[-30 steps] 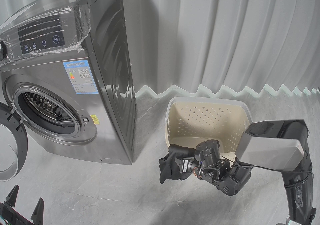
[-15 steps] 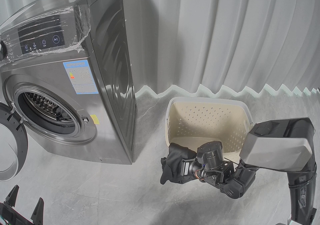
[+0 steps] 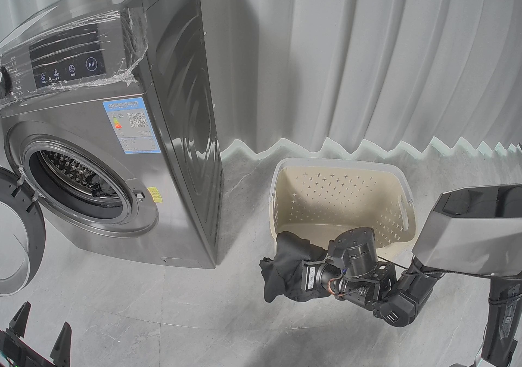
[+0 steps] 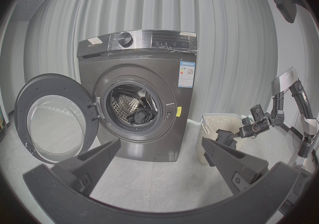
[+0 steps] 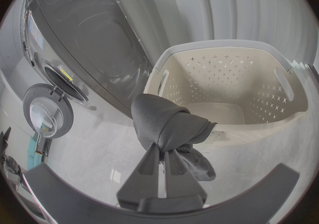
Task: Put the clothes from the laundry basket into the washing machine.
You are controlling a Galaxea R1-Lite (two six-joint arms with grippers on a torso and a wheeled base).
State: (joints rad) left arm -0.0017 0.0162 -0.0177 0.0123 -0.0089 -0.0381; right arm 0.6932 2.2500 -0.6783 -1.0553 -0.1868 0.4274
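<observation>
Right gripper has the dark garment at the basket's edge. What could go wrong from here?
1. The right gripper pinches only a bunched fold of the dark garment; the loose bulk may slip free in transit.
2. The cloth hangs by the laundry basket rim and might snag and drag it.
3. On the way to the drum, trailing cloth could catch the washing machine corner or its open door.

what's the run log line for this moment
right gripper: shut on dark grey garment; cream plastic laundry basket: empty; grey washing machine: door open; left gripper: open
</observation>
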